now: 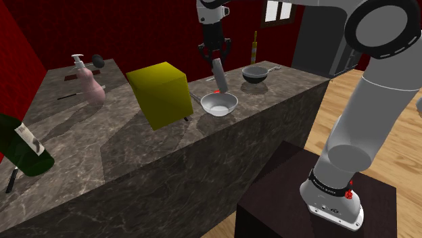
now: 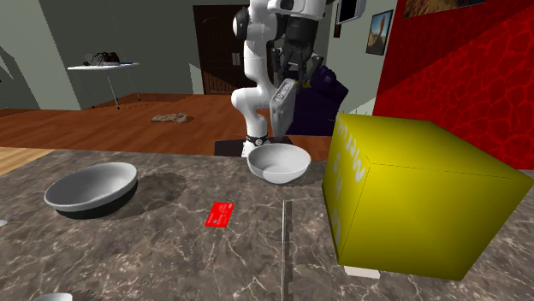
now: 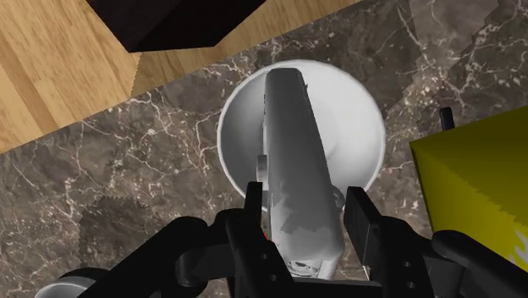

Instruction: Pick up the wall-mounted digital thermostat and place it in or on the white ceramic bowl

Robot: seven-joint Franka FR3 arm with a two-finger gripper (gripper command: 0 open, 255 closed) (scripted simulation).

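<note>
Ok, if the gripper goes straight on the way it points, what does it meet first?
The bowl. The gripper points down into it, and the thermostat it holds would likely touch the bowl's inside first; the gap is unclear.

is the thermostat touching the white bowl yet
Apart. In the second exterior view the grey thermostat, held in the claw, hangs with its lower end clear above the rim of the white bowl.

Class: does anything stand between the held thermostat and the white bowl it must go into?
Nothing visible does. The black two-finger gripper clasps the flat grey thermostat right above the round white bowl, only air between; the big yellow box stands beside the bowl, apart.
</note>
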